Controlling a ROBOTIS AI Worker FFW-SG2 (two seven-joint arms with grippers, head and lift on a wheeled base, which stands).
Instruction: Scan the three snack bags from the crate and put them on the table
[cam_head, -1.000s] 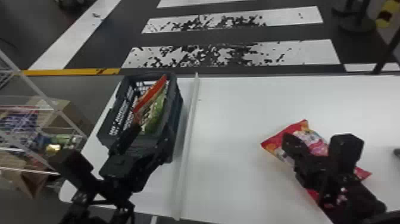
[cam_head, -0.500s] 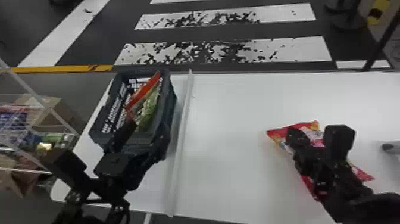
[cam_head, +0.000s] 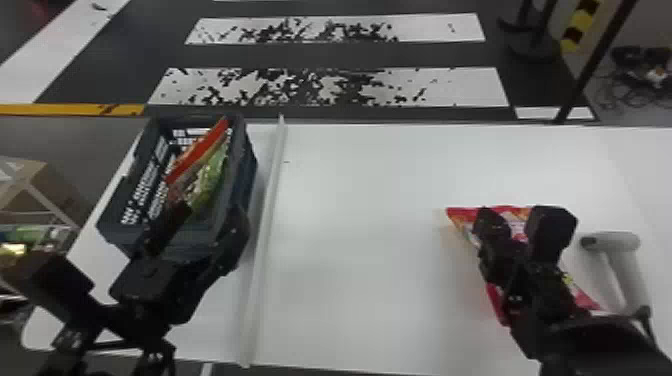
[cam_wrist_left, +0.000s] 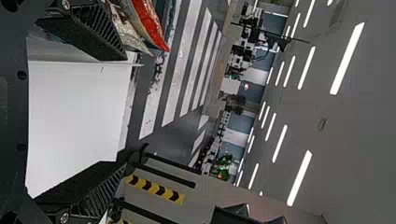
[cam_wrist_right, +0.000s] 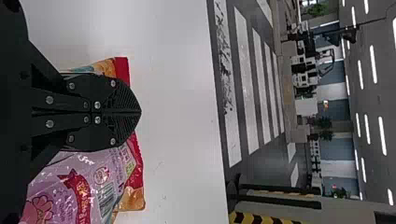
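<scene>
1. The right gripper (cam_wrist_right: 140, 112) is carrying the red-and-pink snack bag (cam_wrist_right: 79, 186) away from the crate (cam_head: 245, 175). Compared with the earlier head views, the bag is now turning so that its top edge is running more level, and it is closing on the scanner (cam_head: 615, 242).
2. Taking twelve as straight ahead of the robot, the bag is sitting near two o'clock, with the scanner standing just beyond it. Its fingers are pressing together, apparently pinching the bag's film; whether the bag is touching the table (cam_head: 380, 200), I cannot tell.
3. The head view is swinging right, bringing the whole scanner into sight. This is looking like the first bag's scanning step.
4. The barcode (cam_wrist_right: 106, 200) is facing the wrist camera, so the bag is probably needing a tilt toward the scanner.
5. The left gripper (cam_wrist_left: 126, 112) is waiting toward eleven o'clock at the crate's near side, spreading its fingers wide and holding nothing. The orange-red bag (cam_head: 200, 147) and green bag (cam_head: 212, 175) are leaning together inside, awaiting their turns.
</scene>
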